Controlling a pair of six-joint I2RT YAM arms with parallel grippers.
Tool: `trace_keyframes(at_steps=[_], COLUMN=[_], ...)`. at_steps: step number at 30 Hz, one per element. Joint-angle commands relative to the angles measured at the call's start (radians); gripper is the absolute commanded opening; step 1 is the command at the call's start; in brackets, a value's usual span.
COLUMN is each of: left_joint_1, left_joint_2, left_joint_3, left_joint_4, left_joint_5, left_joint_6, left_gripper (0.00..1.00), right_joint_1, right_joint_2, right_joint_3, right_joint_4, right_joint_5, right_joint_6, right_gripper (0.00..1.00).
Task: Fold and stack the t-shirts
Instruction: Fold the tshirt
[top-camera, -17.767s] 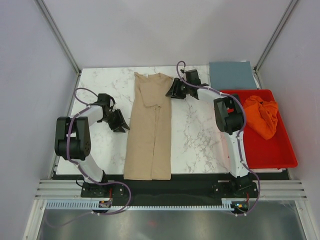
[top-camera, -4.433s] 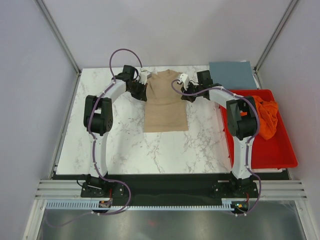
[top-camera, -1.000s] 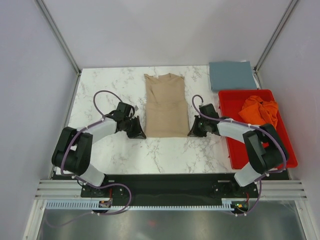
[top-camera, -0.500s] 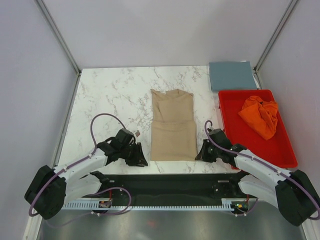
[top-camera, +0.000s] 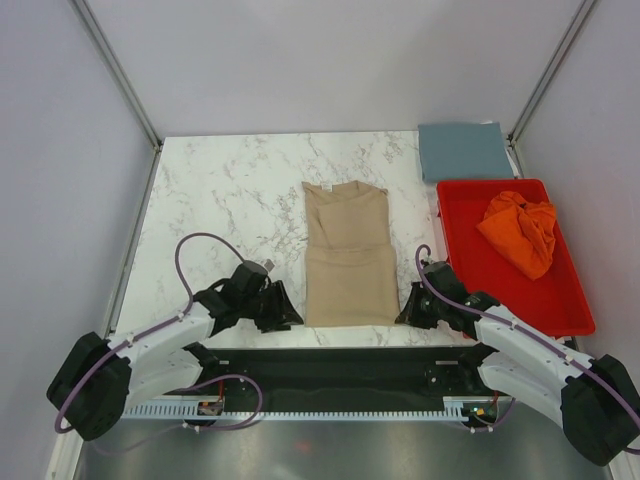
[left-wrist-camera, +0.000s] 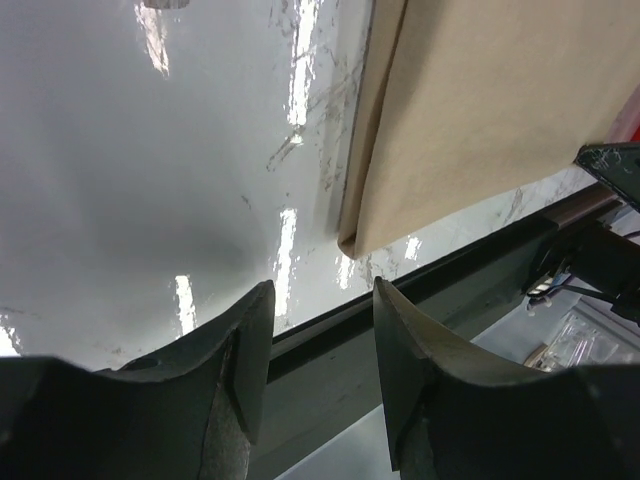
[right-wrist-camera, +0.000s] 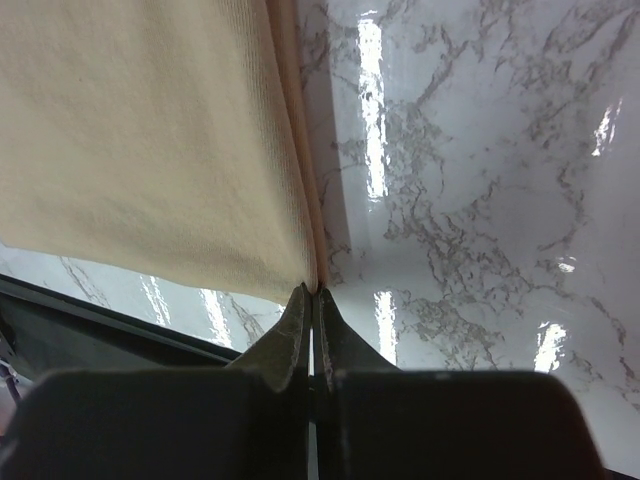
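The tan t-shirt (top-camera: 347, 265) lies flat on the table (top-camera: 220, 200). It is folded into a neat long shape, close to the near edge, with its neck at the far end. The blue-grey t-shirt (top-camera: 463, 150) lies folded flat at the far right corner. The orange t-shirt (top-camera: 520, 228) sits crumpled in the red tray (top-camera: 500, 280).
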Motion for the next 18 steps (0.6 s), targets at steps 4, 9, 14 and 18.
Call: trace_keyframes(at_steps=[4,9,14,18], left_joint_1=[-0.022,-0.043,-0.084,-0.109], left_joint_2=[0.113,0.153,0.194,0.236], left_joint_3=[-0.001,-0.009,-0.012,-0.006], left_joint_4=[0.166,0.183,0.193,0.209], left_joint_5=[0.012,-0.008,-0.034,-0.040], left_joint_6=[-0.078,-0.098,-0.121,-0.134], left_gripper=[0.52,0.52,0.49,0.45], right_joint_1=[0.005,0.005,0.005,0.003], right_joint_2=[0.002,0.002,0.000,-0.005], right_joint_3=[0.025,0.028,0.028,0.025], right_joint_4=[-0.014,-0.014,-0.016,-0.014], right_joint_5=[0.022,0.024,0.027,0.025], right_joint_6=[0.003,0.006,0.006,0.007], right_gripper=[0.00,0.00,0.00,0.00])
